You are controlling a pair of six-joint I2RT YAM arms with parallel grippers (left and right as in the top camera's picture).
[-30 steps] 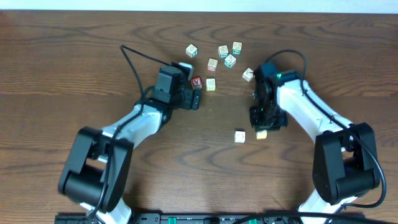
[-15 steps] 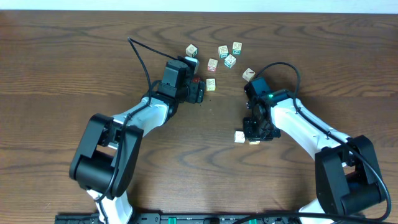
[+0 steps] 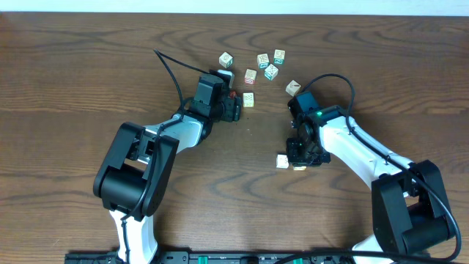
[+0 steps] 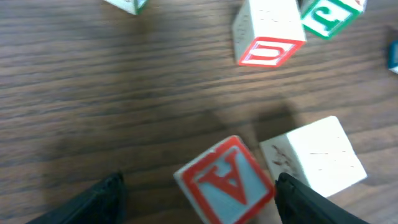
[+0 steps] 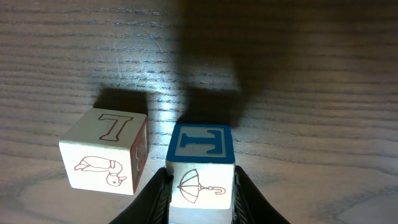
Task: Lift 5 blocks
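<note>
A block [image 4: 227, 180] set on surface [image 4: 93, 93], flanked by left claw [image 4: 200, 198] fingers, gaps left either side. Cube [image 4: 314, 155] placed just beside it; U block [image 4: 267, 34] behind. T block [image 5: 200, 165] held in right claw [image 5: 200, 198]; L block [image 5: 106, 149] just left.

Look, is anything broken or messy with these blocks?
Nothing is broken. The blocks only lie scattered and turned different ways on the table; the red-letter block sits askew inside the open left gripper.

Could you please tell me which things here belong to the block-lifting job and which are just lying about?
Job: red-letter block, inside the open left gripper; blue-T block, held by the right gripper.
Lying about: teal-print cube; green-print cube; pinkish-print cube.
</note>
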